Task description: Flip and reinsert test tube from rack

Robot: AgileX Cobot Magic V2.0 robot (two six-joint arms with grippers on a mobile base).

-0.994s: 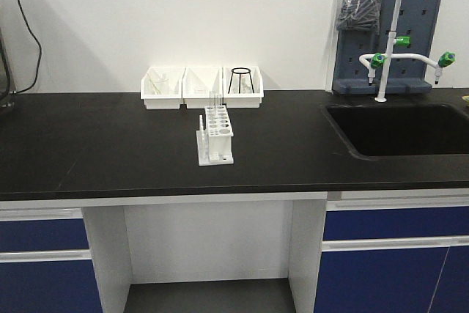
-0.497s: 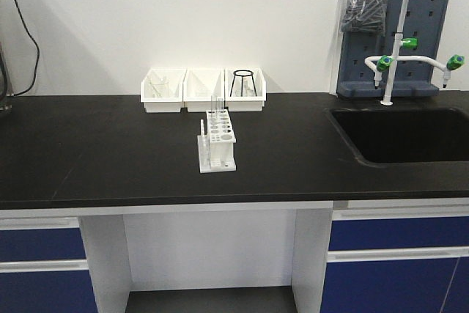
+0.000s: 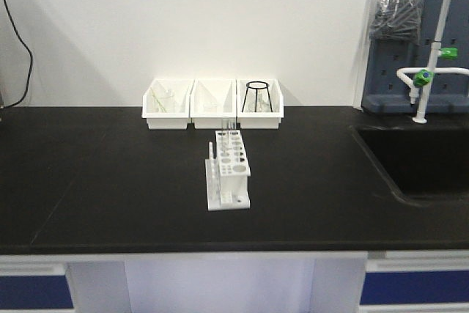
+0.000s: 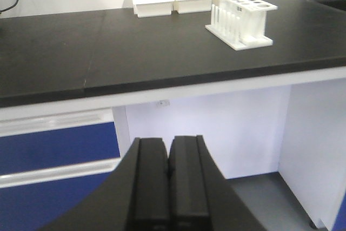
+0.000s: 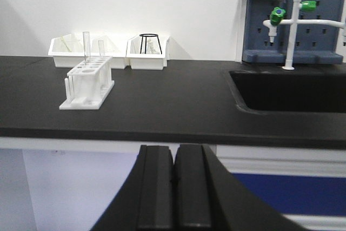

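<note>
The white rack (image 3: 229, 170) stands on the black counter (image 3: 110, 174), just in front of the bins. Clear test tubes (image 3: 226, 124) stand upright in its far holes; two show in the right wrist view (image 5: 86, 44). The rack also shows far right in the left wrist view (image 4: 240, 20) and far left in the right wrist view (image 5: 87, 82). My left gripper (image 4: 169, 147) is shut and empty, below and in front of the counter edge. My right gripper (image 5: 174, 152) is also shut on nothing, low in front of the counter. Neither gripper shows in the front view.
Three white bins (image 3: 212, 104) line the wall behind the rack, the right one holding a black wire tripod (image 3: 259, 97). A black sink (image 3: 425, 159) lies at the right, with a white faucet with green taps (image 3: 423, 78) and a blue pegboard (image 3: 410, 49). Blue drawers (image 4: 54, 144) sit under the counter.
The front view has drawn closer to the counter; the rack and bins look bigger and lower, and the sink has slid toward the right edge. The rack itself has not moved on the counter.
</note>
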